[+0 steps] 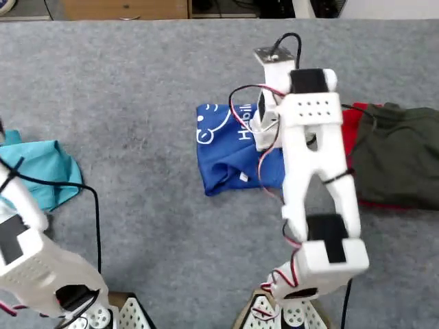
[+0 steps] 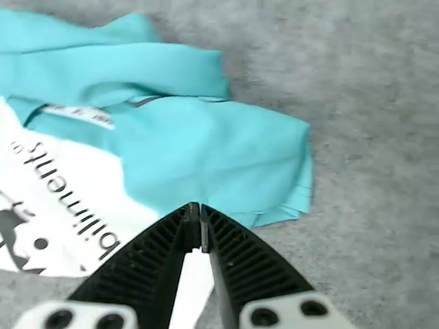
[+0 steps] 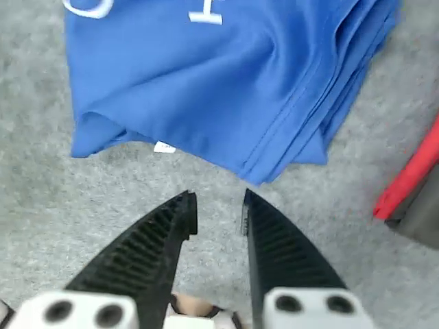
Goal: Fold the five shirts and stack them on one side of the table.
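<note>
The right end effector (image 3: pixel 218 204) is hovering released over the grey surface (image 3: pixel 55 205), just beside the folded blue shirt (image 3: pixel 206 89). The left end effector (image 2: pixel 199 214) is hanging clenched above the teal shirt (image 2: pixel 206 157).

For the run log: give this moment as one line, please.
left gripper shut, over teal fabric shirt | right gripper open, beside folded blue fabric shirt

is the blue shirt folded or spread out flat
Folded, though loosely. The blue shirt lies as a compact bundle, with several layered hems stacked along one edge and one side rumpled rather than flat.
</note>
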Robot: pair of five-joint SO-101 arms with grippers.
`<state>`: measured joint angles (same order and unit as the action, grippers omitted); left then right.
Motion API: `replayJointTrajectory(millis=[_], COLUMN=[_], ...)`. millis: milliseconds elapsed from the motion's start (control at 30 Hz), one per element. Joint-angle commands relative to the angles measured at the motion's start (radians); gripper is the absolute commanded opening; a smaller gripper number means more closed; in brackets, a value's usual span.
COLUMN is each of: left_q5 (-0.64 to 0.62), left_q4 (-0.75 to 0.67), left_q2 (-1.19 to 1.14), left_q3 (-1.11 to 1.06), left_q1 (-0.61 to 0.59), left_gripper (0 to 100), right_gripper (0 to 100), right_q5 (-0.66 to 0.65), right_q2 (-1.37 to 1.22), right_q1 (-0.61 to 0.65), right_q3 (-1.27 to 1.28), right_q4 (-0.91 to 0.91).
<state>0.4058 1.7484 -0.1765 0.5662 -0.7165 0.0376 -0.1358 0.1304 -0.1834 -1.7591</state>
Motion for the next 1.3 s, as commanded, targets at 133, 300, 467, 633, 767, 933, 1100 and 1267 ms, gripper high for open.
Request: replayJointTrajectory(millis=[133,300,467,633,767,933,1100,1267], left_q5=[0.017,0.017,0.012,0.012,0.015,0.011,0.011,0.014], left_q4=[0.011,0.011,0.011,0.011,0.011,0.011,0.011,0.011], left_q2=[0.054,0.054,0.054,0.051,0.048,0.047,0.047,0.047], left_q3=[0.005,0.003,0.003,0.003,0.003,0.003,0.003,0.003], left_q1=[-0.080,-0.089,-0.081,-0.086,-0.087,-0.083,-0.081,-0.081], left_gripper=[2,2,2,2,2,2,2,2], right_gripper=[10.7,10.7,10.8,10.8,10.7,10.7,6.5,0.3], right_q5=[0.017,0.014,0.014,0.014,0.015,0.015,0.011,-0.066], right_q2=[-0.151,-0.248,-0.332,-0.380,-0.407,-0.412,-0.415,-0.409], right_q1=[-0.076,-0.145,-0.162,-0.163,-0.170,-0.180,-0.189,-0.243], right_q3=[-0.053,-0.051,-0.053,-0.054,-0.053,-0.053,-0.050,-0.054], right_q4=[0.026,0.084,0.123,0.167,0.170,0.167,0.170,0.158])
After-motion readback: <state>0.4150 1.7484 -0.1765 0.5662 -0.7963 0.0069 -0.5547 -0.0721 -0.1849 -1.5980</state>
